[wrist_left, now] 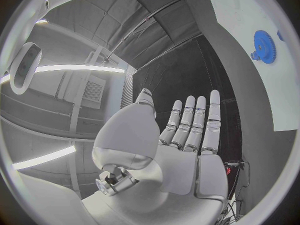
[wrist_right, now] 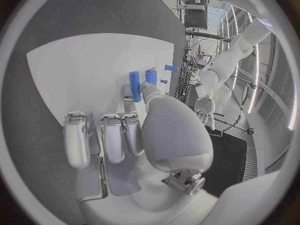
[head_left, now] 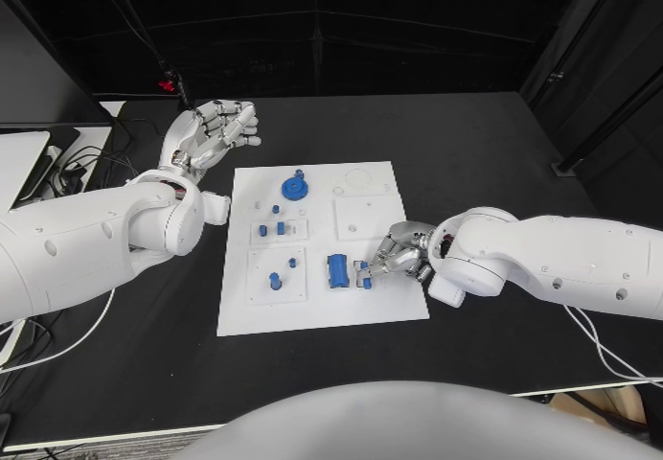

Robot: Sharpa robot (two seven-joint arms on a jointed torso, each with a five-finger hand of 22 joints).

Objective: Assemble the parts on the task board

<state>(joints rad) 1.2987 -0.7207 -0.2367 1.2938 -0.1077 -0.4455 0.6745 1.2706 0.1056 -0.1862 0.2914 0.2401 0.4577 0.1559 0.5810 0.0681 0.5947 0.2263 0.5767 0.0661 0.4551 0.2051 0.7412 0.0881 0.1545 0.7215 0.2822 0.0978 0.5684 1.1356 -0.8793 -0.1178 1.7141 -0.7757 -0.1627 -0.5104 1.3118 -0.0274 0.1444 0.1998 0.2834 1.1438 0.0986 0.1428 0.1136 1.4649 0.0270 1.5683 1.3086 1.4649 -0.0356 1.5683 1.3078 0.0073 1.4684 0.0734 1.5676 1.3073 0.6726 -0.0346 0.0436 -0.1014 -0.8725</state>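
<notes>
The white task board (head_left: 366, 307) lies in the middle of the table. On its far part stands a blue gear (head_left: 294, 186), also in the left wrist view as the gear (wrist_left: 264, 46). Small blue parts (head_left: 274, 229) sit in its left-hand plates. A longer blue part (head_left: 337, 270) lies near the front right. My right hand (head_left: 396, 253) rests at the board's right edge, fingers bent down, thumb tip beside a small blue part (wrist_right: 127, 92); it holds nothing. My left hand (head_left: 216, 128) hovers off the board's far left corner, fingers straight and empty, as the left hand (wrist_left: 181, 145) also shows.
One square white plate sits on the board's right half, a round recess (head_left: 359, 178) beyond it. Cables and a pale device (head_left: 28, 163) lie at the table's left edge. Bare black table (head_left: 469, 144) stretches to the far right.
</notes>
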